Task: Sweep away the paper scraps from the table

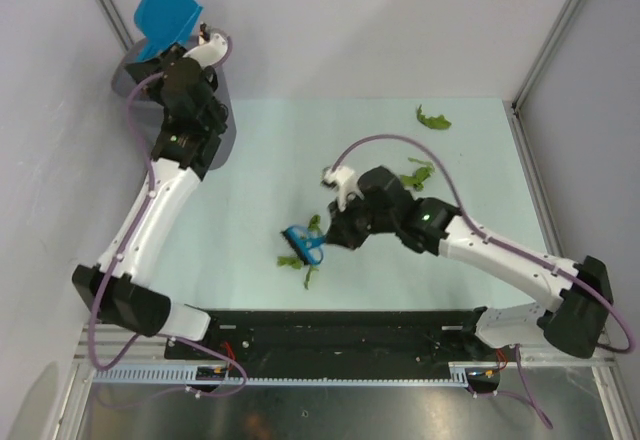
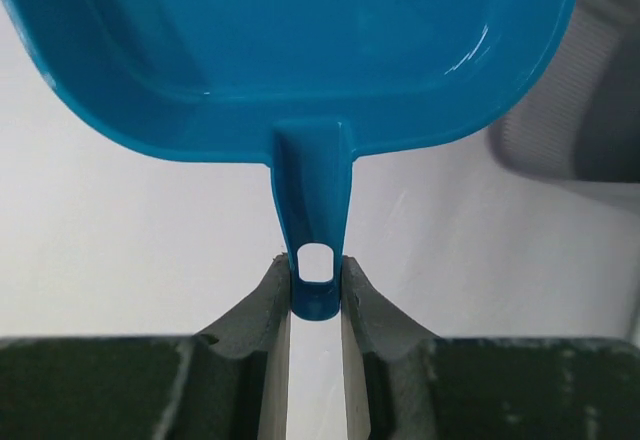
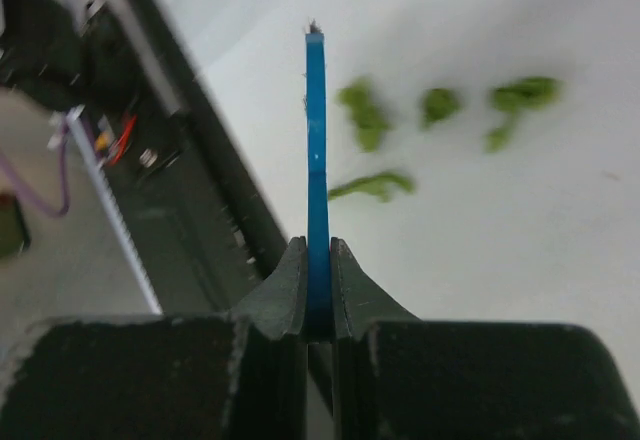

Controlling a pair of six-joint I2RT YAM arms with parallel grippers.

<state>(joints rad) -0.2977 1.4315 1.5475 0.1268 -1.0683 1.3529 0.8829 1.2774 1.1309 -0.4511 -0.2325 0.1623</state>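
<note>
Two tools in our grip over the pale green table (image 1: 250, 150): far left, our left gripper (image 2: 317, 270) pinches the blue dustpan (image 2: 300, 50) by its handle, lifted. Near centre, our right gripper (image 3: 318, 260) clamps the blue brush (image 1: 298, 243), with paper scraps (image 1: 433, 118) lying around it and farther right.

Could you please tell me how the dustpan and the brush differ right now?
The dustpan is held high beyond the far-left corner of the table; the brush is in the air above paper scraps. The left claw pinches the dustpan's handle; the right claw clamps the brush. Both are blue.
</note>
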